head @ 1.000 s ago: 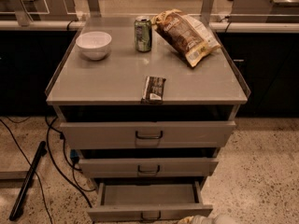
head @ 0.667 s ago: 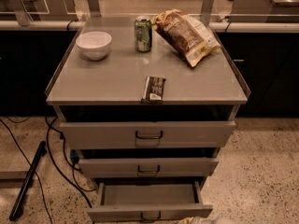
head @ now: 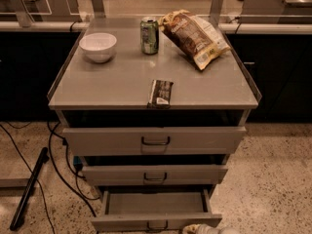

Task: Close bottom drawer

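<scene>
The bottom drawer [head: 122, 222] of the grey metal cabinet is pulled far out; its bare inside shows from above. Its small dark wire handle [head: 157, 226] sits at the centre of the front panel, at the frame's lower edge. The middle drawer [head: 195, 173] and top drawer [head: 204, 139] stand out a little less each. My gripper [head: 204, 229] shows only as a pale tip at the bottom edge, just right of the bottom drawer's handle and in front of the panel.
On the cabinet top [head: 112, 84] are a white bowl [head: 98, 46], a green can [head: 149, 35], a chip bag [head: 193, 37] and a dark snack bar [head: 160, 92] at the front edge. Cables [head: 58, 165] and a black rod [head: 29, 189] lie on the floor at left.
</scene>
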`<control>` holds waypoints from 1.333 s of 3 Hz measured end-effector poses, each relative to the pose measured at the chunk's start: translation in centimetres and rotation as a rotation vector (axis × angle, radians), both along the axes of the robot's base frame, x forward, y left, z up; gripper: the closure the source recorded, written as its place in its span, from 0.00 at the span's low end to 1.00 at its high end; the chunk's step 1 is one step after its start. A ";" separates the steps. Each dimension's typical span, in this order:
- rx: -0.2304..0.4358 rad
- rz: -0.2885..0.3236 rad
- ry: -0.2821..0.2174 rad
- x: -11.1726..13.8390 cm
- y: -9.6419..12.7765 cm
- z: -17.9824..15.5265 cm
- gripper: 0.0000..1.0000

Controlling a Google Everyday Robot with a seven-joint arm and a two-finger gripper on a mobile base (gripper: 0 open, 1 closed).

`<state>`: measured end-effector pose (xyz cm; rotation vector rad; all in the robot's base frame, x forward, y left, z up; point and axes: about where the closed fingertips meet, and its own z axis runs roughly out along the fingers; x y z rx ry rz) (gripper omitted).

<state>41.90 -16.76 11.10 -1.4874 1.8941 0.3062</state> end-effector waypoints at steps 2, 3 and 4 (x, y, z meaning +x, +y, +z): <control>-0.008 -0.015 -0.072 3.1 0.0 -0.6 1.00; -0.010 -0.018 -0.096 4.2 0.1 -0.5 1.00; -0.011 -0.017 -0.121 5.2 0.3 -0.3 1.00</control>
